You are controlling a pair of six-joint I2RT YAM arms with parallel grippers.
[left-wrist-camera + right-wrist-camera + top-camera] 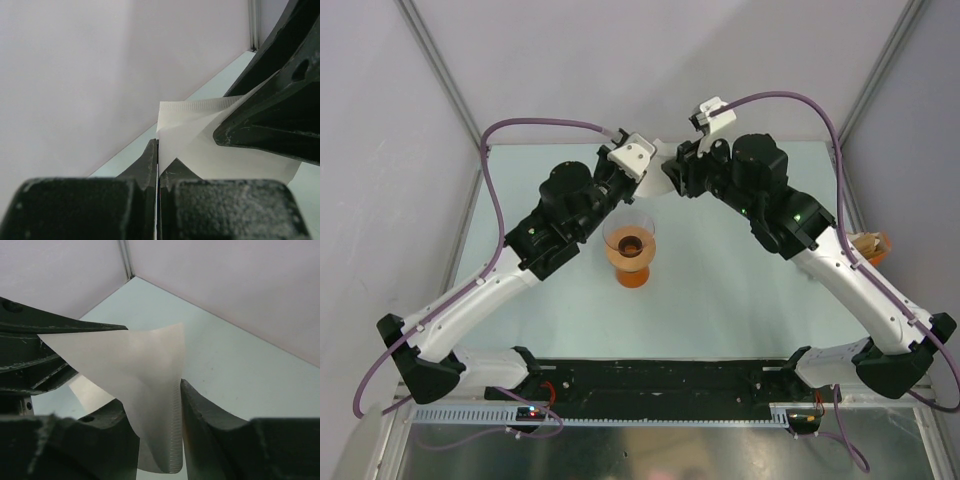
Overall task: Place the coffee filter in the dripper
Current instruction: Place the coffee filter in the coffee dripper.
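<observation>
Pinching one edge of the coffee filter (200,130) between tightly clamped left jaws, clear of the desk (720,300) at its far end, just beyond the upright dripper (629,245). Straddling the filter's ribbed seam with right jaws set narrow; gripping or only touching, cannot tell.

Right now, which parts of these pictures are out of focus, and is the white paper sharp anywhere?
Left wrist view: the left fingers blur into dark blocks near the lens; the coffee filter shows a crisp crimped edge. Right wrist view: the right fingers are soft, the filter's ribbed seam sharp. Top external view: evenly lit, in focus, the dripper clear.
</observation>
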